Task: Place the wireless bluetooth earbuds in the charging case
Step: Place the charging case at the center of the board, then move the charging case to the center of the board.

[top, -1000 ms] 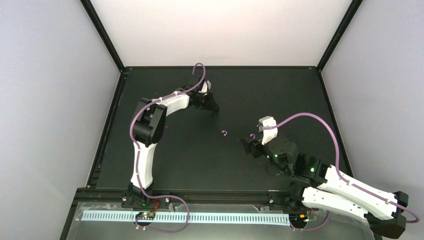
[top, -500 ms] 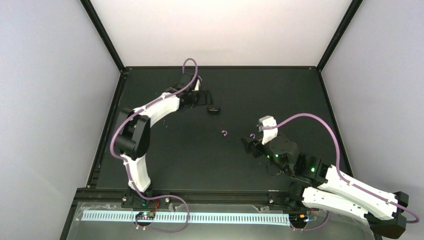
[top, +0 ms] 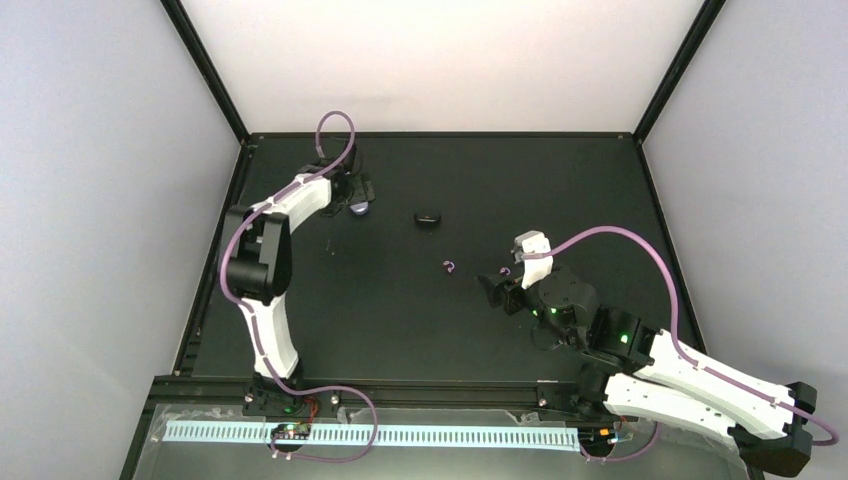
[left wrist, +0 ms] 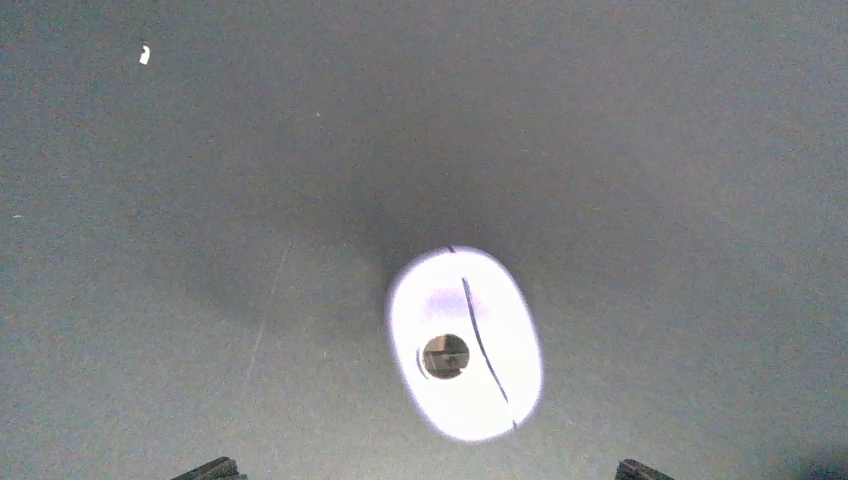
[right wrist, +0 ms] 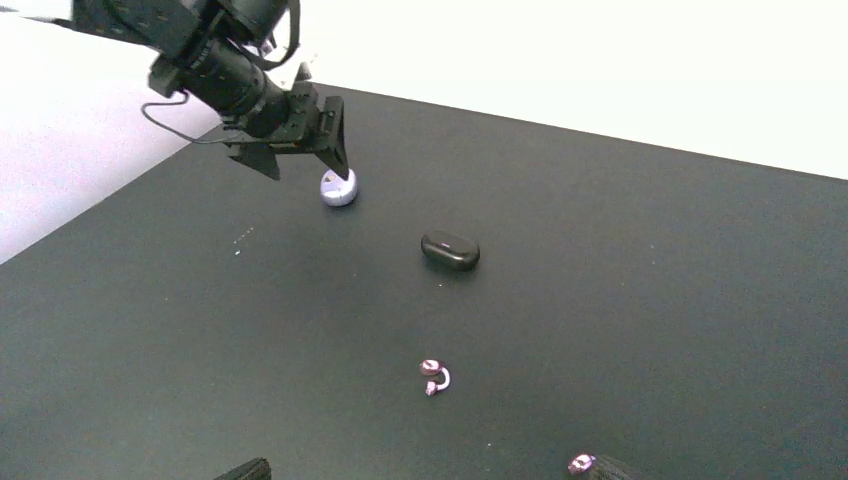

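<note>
Right now, your left gripper is reaching to the far left part of the black table and is hanging over the charging case. Its jaws are standing wide apart and are gripping nothing. In the left wrist view only the two fingertips are peeking in at the lower corners. The pale lavender case is lying on the mat between and just ahead of them, touching neither. A thin dark line is running along the case's upper face, with a small round mark beside it.

Your right gripper is waiting nearer the middle right of the table, well apart from the case, with its jaws also spread wide and empty.

A black oval piece is resting on the mat to the right of the case, apart from it. The two wireless bluetooth earbuds are lying loose on the mat, outside the case. One earbud is sitting in the open between the black piece and your right gripper. The other earbud is lying just beside one right fingertip. Both are showing small with a pinkish glint, and the curved hook shape of the one in the open can be made out.
</note>
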`<control>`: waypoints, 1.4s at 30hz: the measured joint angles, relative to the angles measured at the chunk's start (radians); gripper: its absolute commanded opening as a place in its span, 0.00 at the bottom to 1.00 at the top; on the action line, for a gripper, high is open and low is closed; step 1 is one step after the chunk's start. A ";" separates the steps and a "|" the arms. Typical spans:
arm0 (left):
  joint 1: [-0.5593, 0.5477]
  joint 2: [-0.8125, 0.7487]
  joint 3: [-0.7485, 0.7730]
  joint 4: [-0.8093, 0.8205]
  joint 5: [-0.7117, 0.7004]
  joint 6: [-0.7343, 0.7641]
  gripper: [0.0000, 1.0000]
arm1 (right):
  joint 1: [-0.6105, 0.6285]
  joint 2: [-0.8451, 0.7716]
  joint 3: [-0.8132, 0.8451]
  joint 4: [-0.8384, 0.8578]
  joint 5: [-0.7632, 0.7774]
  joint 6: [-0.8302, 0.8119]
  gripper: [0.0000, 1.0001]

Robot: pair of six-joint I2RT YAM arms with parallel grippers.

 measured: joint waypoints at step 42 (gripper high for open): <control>-0.018 0.178 0.101 -0.084 -0.015 0.018 0.38 | 0.000 0.035 0.012 0.017 -0.014 0.000 0.83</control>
